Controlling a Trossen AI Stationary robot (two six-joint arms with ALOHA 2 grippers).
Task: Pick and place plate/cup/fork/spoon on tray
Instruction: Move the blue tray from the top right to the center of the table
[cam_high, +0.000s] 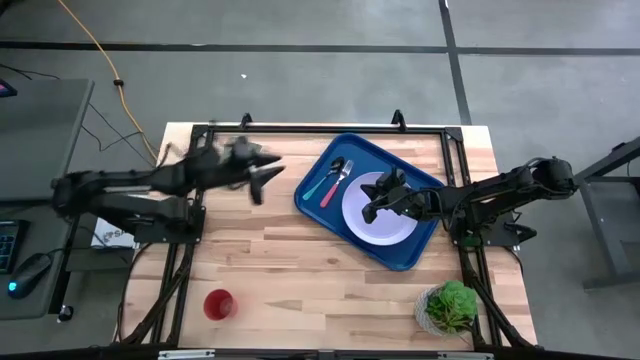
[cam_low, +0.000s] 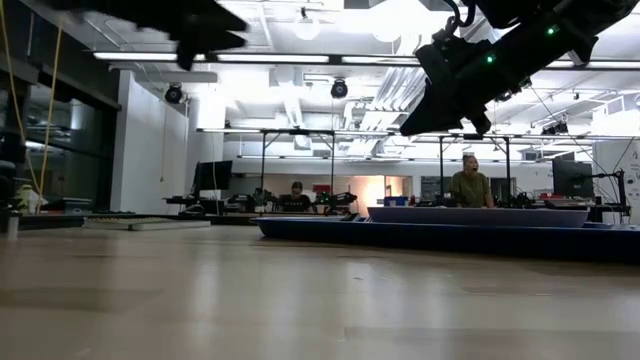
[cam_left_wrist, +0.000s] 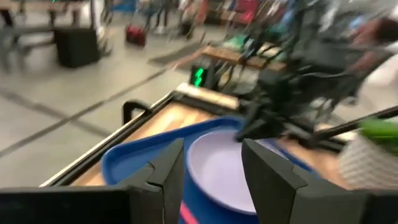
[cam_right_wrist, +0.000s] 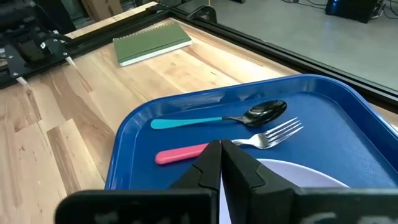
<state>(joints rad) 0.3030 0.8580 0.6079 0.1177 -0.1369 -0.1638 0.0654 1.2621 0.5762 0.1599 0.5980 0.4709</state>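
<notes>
The blue tray (cam_high: 318, 201) lies at the table's right centre. The pale plate (cam_high: 385, 222) rests flat in its right half. The teal-handled spoon (cam_right_wrist: 186, 122) and the pink-handled fork (cam_right_wrist: 183, 153) lie side by side on the tray's floor, left of the plate. The red cup (cam_high: 219, 304) stands upright on the table near the front left. My right gripper (cam_right_wrist: 221, 158) is shut and empty, in the air over the plate's left part (cam_low: 440, 120). My left gripper (cam_left_wrist: 211, 168) is open and empty, in the air left of the tray (cam_high: 265, 175).
A green notebook (cam_right_wrist: 152, 40) lies flat at the table's far left, mostly under my left arm in the high view. A potted plant (cam_high: 450, 308) stands at the front right corner. Bare wood (cam_high: 320, 290) lies between the cup and the plant. People sit in the room beyond (cam_low: 470, 185).
</notes>
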